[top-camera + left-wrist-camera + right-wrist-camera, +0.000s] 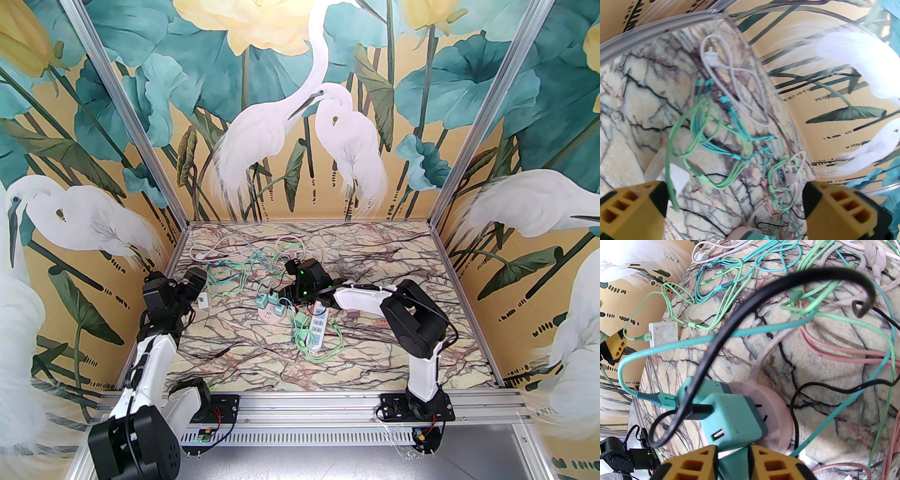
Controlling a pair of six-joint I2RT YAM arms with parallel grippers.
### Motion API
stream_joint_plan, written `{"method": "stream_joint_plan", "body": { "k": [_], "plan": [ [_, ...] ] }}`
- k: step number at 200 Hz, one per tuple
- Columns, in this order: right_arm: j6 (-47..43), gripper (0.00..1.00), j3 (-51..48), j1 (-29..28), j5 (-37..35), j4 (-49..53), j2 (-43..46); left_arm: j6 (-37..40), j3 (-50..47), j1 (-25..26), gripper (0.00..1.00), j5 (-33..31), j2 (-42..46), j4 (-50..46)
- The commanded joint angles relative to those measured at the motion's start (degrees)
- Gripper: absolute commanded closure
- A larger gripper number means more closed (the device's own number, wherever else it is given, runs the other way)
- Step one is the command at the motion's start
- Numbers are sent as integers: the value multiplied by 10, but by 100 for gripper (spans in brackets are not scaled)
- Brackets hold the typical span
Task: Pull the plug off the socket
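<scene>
A round pink socket (775,413) lies on the marble table, and it is also in the top view (268,318). Three teal plugs stand in it. The middle teal plug (733,420) has a black cable in its side, and my right gripper (731,462) is shut on the nearest one. The second teal plug (698,385) behind it carries a teal cable. My left gripper (738,206) is wide open at the table's left side, holding nothing. A white charger (675,178) with a green cable lies just past its left finger (630,211).
Tangled green, teal, pink, white and black cables (234,272) cover the table's far middle. A white power strip (319,330) with a teal plug in it lies right of the socket, and a small pink adapter (351,313) sits beside it. The walls stand close on the left.
</scene>
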State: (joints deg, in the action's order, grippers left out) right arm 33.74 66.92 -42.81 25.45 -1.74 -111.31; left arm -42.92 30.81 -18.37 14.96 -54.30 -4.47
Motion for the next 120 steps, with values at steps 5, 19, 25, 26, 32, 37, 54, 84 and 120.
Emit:
{"method": "stream_joint_plan", "body": {
  "k": [5,19,25,26,32,37,54,84,120],
  "plan": [
    [-15,71,-36,3,-73,117,-37,1,9,1,0,12,-8,-27],
    [-15,71,-37,3,-72,117,-37,14,15,0,0,-46,-19,-56],
    [-15,71,-37,3,-72,117,-36,27,15,1,0,-63,-24,-55],
    [-15,71,-37,3,-72,117,-36,30,15,1,0,-65,-25,-54],
    [-15,71,-38,3,-72,117,-36,42,14,1,1,-69,-34,-42],
    [-15,71,-37,3,-72,117,-35,43,14,0,0,-67,-42,-33],
    [-16,71,-37,3,-72,118,-36,26,18,5,0,10,-84,17],
    [-16,71,-34,3,-72,119,-39,49,58,107,0,0,-127,32],
    [-17,71,-33,3,-76,122,-37,37,73,142,0,-29,-155,15]
  ]
}}
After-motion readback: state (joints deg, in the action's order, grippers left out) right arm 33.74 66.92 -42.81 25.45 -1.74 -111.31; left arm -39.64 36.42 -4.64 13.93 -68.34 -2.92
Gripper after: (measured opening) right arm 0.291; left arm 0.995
